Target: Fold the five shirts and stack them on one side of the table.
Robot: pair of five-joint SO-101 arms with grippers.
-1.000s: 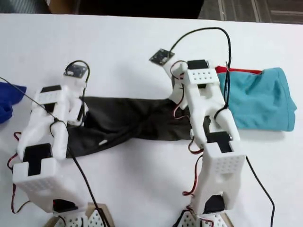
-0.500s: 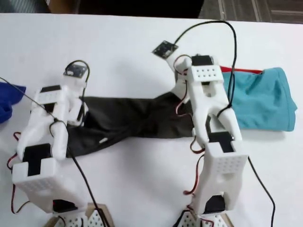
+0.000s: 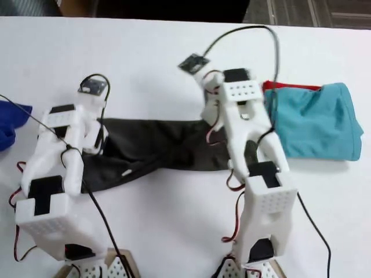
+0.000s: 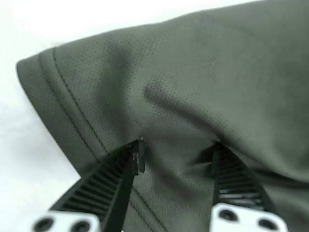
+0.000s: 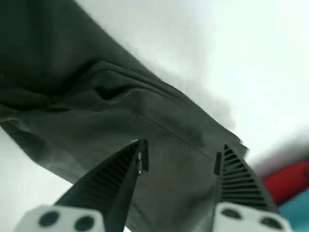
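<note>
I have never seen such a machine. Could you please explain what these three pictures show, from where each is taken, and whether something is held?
These are two small white robot arms, the left arm and the right arm, at a white table. One picture looks down from above; the other two come from a camera on each wrist. A dark shirt lies stretched between them. The left gripper and right gripper are open over it, clamping nothing. Nearby lie a folded teal shirt, red cloth at its edge, and a blue cloth.
</note>
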